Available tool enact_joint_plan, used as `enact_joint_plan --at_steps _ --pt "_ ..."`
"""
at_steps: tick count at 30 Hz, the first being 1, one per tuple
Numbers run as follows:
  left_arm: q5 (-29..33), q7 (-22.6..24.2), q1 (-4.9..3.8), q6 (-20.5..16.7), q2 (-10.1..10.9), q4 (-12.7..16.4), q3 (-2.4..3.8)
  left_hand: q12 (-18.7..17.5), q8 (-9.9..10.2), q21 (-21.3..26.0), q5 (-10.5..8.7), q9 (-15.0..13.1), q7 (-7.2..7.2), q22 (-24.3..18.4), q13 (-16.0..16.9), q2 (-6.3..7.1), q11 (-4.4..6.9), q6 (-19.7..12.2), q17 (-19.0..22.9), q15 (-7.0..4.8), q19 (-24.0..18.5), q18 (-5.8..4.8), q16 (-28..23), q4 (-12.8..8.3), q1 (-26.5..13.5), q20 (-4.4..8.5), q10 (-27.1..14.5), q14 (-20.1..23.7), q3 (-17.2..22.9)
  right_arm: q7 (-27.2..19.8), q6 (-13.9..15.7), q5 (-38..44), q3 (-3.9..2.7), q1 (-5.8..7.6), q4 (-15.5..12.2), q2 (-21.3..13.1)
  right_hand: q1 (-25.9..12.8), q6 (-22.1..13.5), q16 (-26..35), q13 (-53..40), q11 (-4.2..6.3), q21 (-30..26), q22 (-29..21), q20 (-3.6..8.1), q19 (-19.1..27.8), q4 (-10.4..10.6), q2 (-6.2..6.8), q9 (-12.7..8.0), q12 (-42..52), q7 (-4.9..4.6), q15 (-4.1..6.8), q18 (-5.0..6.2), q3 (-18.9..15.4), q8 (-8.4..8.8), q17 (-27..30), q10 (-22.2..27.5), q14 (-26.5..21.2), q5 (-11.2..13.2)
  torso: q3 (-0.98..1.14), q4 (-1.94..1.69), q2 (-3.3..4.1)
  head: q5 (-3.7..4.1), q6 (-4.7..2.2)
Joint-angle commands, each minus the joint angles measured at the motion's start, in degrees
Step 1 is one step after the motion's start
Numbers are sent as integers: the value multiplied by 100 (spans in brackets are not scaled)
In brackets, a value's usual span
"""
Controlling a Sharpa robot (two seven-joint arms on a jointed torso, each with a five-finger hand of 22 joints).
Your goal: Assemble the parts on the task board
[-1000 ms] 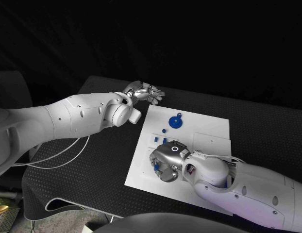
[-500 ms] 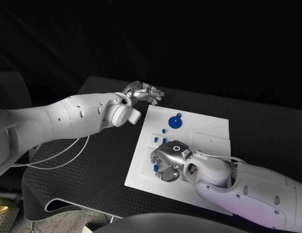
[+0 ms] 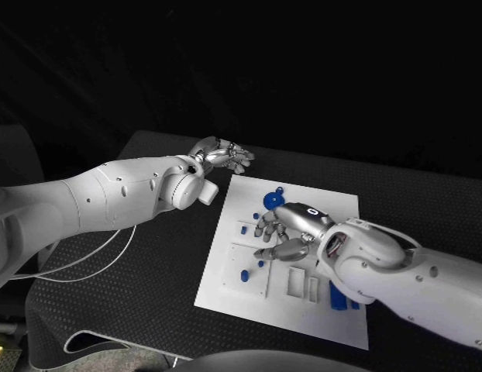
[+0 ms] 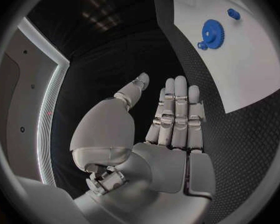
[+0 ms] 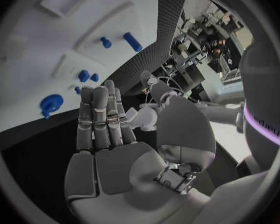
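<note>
The white task board lies in the middle of the black table. A blue gear stands near its far edge, also seen as the blue gear and the blue gear. Small blue parts lie by the board's near left side, and blue blocks sit at its near right. My right hand hovers over the board's middle, just short of the gear, fingers stretched out and holding nothing. My left hand hangs off the board's far left corner, fingers straight, palm bare.
A white cable loops over the table on the left under my left arm. Rectangular slots are cut into the board's near part. Bare black table lies to the right of the board and beyond it.
My right hand has moved from the board's near left part toward the gear and spread its fingers, uncovering small blue parts there. The left hand has hardly moved; the view shifted slightly.
</note>
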State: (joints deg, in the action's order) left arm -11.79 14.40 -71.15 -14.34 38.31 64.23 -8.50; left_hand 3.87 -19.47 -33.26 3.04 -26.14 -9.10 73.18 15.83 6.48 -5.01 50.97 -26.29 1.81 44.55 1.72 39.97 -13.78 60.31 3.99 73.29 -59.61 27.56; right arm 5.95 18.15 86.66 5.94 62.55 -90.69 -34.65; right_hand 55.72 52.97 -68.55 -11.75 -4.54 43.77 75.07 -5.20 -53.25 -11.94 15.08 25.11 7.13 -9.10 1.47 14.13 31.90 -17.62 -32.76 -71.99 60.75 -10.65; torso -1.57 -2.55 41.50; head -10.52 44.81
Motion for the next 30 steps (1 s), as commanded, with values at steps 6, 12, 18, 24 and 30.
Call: enact_joint_plan --at_steps 6,12,18,24,30 --pt "25 71 96 108 -78 -182 3 24 -22 27 23 -2 13 16 9 -82 19 -30 -21 -8 45 6 -42 16 38 -7 -10 -53 13 -28 -821 -3219 -55 430 129 -712 230 73 -227 -1169 353 194 82 154 -320 30 -326 -16 1142 180 325 87 172 -41 -53 -685 285 436 7 49 -66 196 -141" --pt "55 92 191 152 -116 -261 4 24 -23 30 23 -2 10 24 11 -79 18 -29 -34 -6 50 2 -48 29 12 -10 -7 -55 -5 436 -1425 -3625 -54 515 250 -1099 -32 179 -698 -3018 417 446 120 241 -433 217 -413 64 2903 224 413 87 162 -60 -430 231 314 700 23 110 -124 432 -202" --pt "141 97 300 194 -136 -279 5 22 -23 36 25 -1 9 33 12 -77 18 -31 -49 -6 53 0 -57 45 -20 -10 -7 -57 -24 373 -797 -3322 -25 511 107 -1490 -191 89 -1299 -3924 395 939 103 507 -817 421 -351 117 3932 209 403 87 149 13 -907 761 480 562 33 138 -171 667 -154" --pt "150 105 345 225 -138 -279 5 21 -23 39 26 0 9 38 12 -82 18 -34 -58 -7 56 0 -61 54 -36 -8 -8 -61 -32 901 -1657 -3315 40 511 -83 -1830 -233 236 -1416 -4701 485 1150 59 719 -1153 558 -314 248 5104 296 502 87 196 -81 -1135 680 783 590 50 163 -236 836 -39" --pt "155 118 345 224 -79 -160 5 20 -22 41 26 1 8 41 12 -80 18 -35 -64 -8 58 0 -63 58 -46 -8 -8 -63 -38 1464 -2311 -3234 96 512 -128 -1980 -321 395 -1422 -5082 570 1231 35 834 -1352 675 -469 413 5661 384 583 87 220 -207 -1304 440 961 385 51 168 -278 998 12"
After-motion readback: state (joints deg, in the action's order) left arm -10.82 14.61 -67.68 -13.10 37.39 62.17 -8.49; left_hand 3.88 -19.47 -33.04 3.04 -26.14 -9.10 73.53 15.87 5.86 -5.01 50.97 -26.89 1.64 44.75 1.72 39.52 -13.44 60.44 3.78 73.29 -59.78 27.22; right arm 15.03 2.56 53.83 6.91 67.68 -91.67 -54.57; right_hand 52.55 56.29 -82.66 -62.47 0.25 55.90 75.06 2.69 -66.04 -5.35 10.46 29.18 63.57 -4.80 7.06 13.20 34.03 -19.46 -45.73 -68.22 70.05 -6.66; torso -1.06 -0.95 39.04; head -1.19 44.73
